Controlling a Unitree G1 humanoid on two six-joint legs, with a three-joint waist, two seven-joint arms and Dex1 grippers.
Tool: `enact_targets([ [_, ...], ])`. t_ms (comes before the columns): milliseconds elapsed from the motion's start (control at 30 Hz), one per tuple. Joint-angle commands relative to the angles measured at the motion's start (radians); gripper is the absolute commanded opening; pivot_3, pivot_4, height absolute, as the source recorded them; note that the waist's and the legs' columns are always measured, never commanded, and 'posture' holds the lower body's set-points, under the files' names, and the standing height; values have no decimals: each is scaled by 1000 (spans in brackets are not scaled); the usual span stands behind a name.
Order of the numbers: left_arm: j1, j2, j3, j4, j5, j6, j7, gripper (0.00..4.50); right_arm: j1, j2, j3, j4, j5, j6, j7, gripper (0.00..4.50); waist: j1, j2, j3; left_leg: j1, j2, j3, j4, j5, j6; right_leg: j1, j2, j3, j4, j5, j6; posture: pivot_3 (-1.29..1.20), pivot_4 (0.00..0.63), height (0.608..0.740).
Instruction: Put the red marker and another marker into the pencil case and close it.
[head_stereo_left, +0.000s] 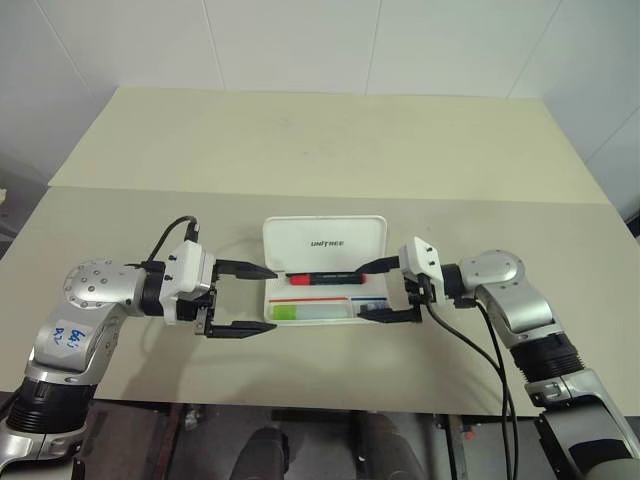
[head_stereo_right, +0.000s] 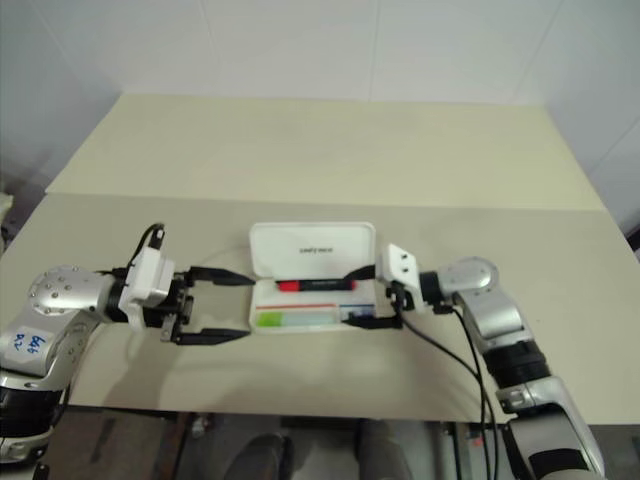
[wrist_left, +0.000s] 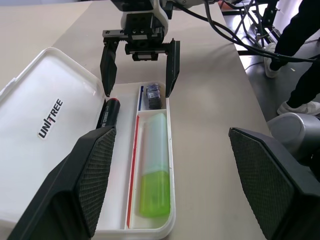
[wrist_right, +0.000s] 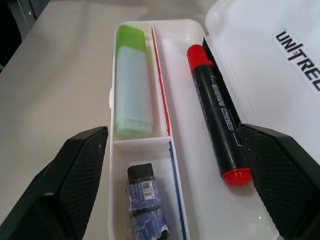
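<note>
Head view: I see both arms reaching inward, left gripper (head_stereo_left: 250, 300) and right gripper (head_stereo_left: 377, 291) spread wide, empty, flanking the open case (head_stereo_left: 323, 243). Red marker (wrist_right: 218, 115) and green marker (wrist_right: 132, 83) lie inside.

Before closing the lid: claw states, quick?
Left claw: open, holding nothing.
Right claw: open, empty, at the pencil case; red marker lies inside.
</note>
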Motion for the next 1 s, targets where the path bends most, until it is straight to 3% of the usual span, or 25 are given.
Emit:
enact_targets([
  [33,-16,-11,20,-18,-15,-16,15,3768,7,-28,-68,-123,78,44,-2,4440,0,0,0,0,0,0,0,0,0,0,0,0,0,0,0,0,150,740],
  [367,5,-26,75,33,-35,-19,34,3768,170,-186,-252,-354,206,173,-50,4440,2,1,0,-1,0,0,0,0,0,0,0,0,-2,0,0,0,150,740],
  [500,15,-13,107,77,-37,-35,8,2837,201,-223,-316,-358,224,176,-69,4500,0,1,0,0,0,0,-1,0,0,0,0,0,-1,0,0,0,150,740],
  [767,25,-1,121,134,-17,-79,-33,72,204,-226,-345,-343,227,151,-86,4500,2,1,0,0,0,1,-1,0,0,0,0,0,-1,0,0,0,150,740],
  [1000,23,-40,183,160,-33,-81,66,28,202,-226,-336,-337,215,136,-90,4500,1,1,0,-1,0,1,-1,0,0,0,0,0,-1,0,0,0,150,740],
])
